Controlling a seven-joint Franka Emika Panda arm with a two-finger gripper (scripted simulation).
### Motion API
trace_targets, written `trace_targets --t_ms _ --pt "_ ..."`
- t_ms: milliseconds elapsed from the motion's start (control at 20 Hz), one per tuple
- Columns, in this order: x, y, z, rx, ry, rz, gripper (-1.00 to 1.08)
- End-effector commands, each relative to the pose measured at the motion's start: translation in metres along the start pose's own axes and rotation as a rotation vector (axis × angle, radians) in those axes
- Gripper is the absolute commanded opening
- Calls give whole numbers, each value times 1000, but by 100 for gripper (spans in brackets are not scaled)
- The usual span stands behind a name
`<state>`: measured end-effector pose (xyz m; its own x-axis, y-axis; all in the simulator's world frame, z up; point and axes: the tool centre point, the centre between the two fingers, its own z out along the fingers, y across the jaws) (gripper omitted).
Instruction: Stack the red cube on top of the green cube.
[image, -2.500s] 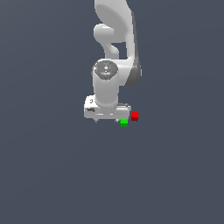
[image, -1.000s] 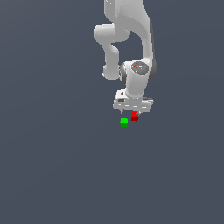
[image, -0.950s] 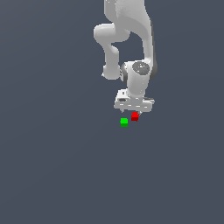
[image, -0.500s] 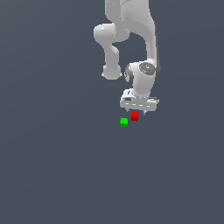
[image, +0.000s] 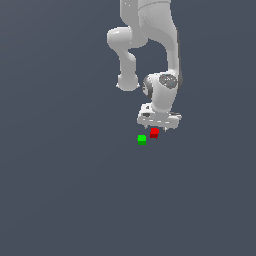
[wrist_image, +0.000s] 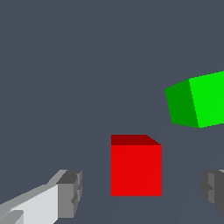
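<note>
We see the end effector (wrist_image: 140, 194) spread wide, its fingers (wrist_image: 70, 194) clear of the red cube (wrist_image: 136, 169) on both sides — nothing blocks that gap. The green cube (wrist_image: 197, 104) sits just beside, apart from it; the table (image: 60, 190) lies bare all around.

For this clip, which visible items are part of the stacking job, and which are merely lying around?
Part of the job:
- red cube, between the open fingers
- green cube, apart from the red one, nothing on it
- gripper

Lying about:
- nothing else shows; only the plain grey floor
</note>
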<state>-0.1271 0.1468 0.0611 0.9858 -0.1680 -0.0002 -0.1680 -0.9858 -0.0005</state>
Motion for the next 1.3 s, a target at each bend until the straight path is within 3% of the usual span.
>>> trace_targets --t_ms 0,550,600,1250 --pt "-1 0 9 0 -1 0 100" --pt "0 -1 41 -1 0 2 100" --pt "0 -1 41 -1 0 2 -100" --pt "0 -1 39 -1 0 2 -100"
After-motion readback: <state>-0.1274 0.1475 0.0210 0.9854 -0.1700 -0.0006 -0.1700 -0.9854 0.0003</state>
